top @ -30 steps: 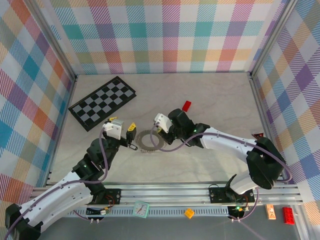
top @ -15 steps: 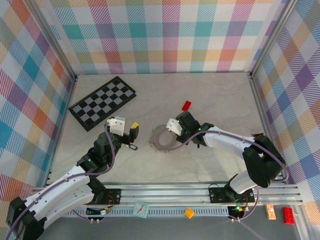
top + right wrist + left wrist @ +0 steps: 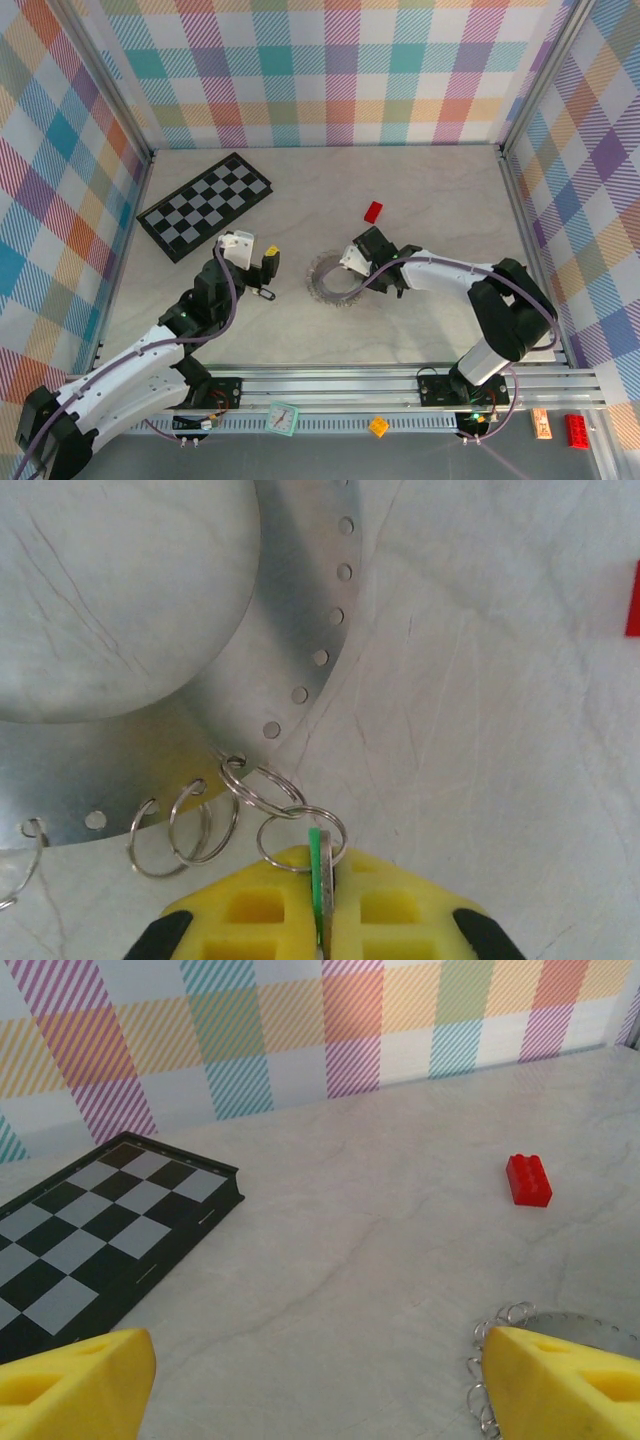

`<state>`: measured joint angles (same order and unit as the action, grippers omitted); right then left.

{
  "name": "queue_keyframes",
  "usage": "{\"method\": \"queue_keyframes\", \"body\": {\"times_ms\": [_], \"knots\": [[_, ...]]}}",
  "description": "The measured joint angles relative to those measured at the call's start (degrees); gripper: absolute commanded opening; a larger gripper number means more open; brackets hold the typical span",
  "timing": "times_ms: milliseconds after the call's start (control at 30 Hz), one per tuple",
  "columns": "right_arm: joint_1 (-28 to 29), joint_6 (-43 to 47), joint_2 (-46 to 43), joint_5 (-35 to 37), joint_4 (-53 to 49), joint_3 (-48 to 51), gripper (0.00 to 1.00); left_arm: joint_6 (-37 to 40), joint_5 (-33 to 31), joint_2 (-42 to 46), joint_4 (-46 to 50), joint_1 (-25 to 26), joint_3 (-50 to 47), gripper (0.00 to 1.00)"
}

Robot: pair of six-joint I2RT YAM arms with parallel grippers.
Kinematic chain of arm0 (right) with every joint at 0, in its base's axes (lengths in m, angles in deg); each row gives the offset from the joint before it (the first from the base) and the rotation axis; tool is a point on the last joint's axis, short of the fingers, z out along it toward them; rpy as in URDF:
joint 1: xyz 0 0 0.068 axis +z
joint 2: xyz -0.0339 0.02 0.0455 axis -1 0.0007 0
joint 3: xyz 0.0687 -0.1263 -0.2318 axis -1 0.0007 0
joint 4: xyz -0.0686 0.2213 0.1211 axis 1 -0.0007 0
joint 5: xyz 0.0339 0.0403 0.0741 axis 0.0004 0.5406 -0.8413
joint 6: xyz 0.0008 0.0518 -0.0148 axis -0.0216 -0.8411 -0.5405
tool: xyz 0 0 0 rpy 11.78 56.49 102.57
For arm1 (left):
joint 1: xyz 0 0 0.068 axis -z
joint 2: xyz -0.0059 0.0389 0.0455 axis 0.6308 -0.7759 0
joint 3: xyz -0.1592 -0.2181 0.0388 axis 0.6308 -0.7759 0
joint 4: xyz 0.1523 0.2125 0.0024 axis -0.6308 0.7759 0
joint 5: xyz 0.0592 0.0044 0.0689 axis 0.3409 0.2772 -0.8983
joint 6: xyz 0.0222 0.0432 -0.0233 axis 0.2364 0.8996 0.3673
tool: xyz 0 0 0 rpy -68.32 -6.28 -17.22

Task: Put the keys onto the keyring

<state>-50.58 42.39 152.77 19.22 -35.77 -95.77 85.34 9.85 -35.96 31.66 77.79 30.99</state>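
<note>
Marble-look tabletop (image 3: 420, 180) spans the top view between plaid panels (image 3: 330, 70), with the chequerboard (image 3: 205, 205) at upper left and the red block (image 3: 373, 211) above centre. The keyring (image 3: 320, 290) lies at centre, further right than a second ago, with the right gripper (image 3: 347, 270) at its upper right edge. The left gripper (image 3: 263, 265) sits to its left. Left wrist view: yellow fingers (image 3: 90, 1380) spread wide, nothing between them. Right wrist view: the claw is clenched on the green-headed key (image 3: 316, 865), bottom centre, which touches a split ring (image 3: 268, 832).
</note>
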Motion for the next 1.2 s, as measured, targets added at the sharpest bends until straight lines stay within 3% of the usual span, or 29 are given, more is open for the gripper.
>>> {"method": "queue_keyframes", "body": {"times_ms": [133,267,467,733,933,1200], "knots": [[-0.8,0.3,0.5,1.3,-1.2,-0.3,0.3,0.0,0.3,-1.2,0.0,-0.3,0.0,0.84],[-1.9,-0.7,0.5,1.9,-1.8,-1.5,0.37,0.0,0.4,-2.2,-0.5,-0.5,0.0,0.84],[-2.9,-7.3,-2.8,-0.2,-5.2,-4.0,0.35,-0.3,0.9,-5.1,-2.0,-0.6,0.0,0.84],[-2.1,-29.3,-12.3,-15.8,-12.0,-5.3,0.32,-2.3,2.4,-9.8,-5.4,-1.3,0.1,0.84],[0.9,-42.3,-10.3,-21.8,-21.3,-9.0,0.35,-4.6,3.5,-14.8,-9.4,-1.4,0.1,0.84],[8.1,-45.5,-0.4,-22.3,-25.7,-10.6,0.35,-5.8,5.4,-15.7,-12.8,-1.7,0.1,0.84]]}}
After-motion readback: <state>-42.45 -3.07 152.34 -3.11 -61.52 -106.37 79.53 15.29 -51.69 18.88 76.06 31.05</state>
